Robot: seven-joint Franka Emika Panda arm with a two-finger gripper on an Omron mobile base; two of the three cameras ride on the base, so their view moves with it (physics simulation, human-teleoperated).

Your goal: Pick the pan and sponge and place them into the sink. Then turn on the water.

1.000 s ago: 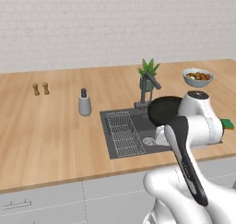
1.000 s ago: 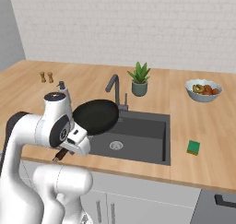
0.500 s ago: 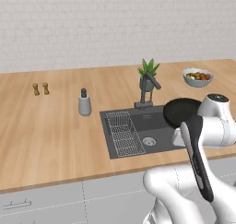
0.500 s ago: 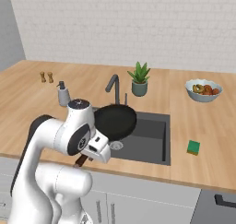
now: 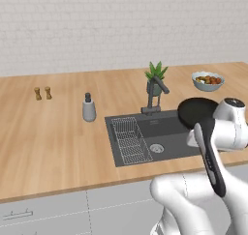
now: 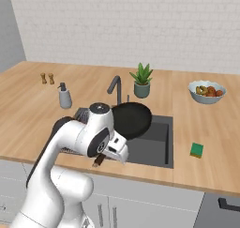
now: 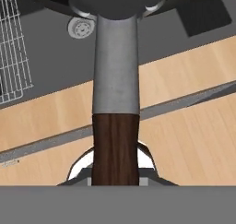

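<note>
My gripper [image 6: 107, 154] is shut on the dark brown wooden handle [image 7: 115, 149] of the black pan [image 6: 132, 119]. The pan hangs tilted in the air over the dark grey sink [image 6: 157, 149]. In the left base view the pan [image 5: 195, 111] is above the sink's [image 5: 167, 132] right end. The hand view looks along the handle to the pan's near rim, with the drain [image 7: 80, 28] and wire rack [image 7: 11, 48] below. The green sponge [image 6: 197, 150] lies on the counter right of the sink. No stream runs from the faucet [image 5: 155, 91].
A grey bowl of fruit [image 6: 206, 91] stands at the back right and a potted plant [image 6: 141, 80] behind the sink. A soap dispenser [image 5: 88, 108] and two small shakers [image 5: 42, 93] stand on the counter left of the sink.
The arm has carried the pan to the right over the sink, from near its middle to its right end. The grip on the handle has stayed shut.
</note>
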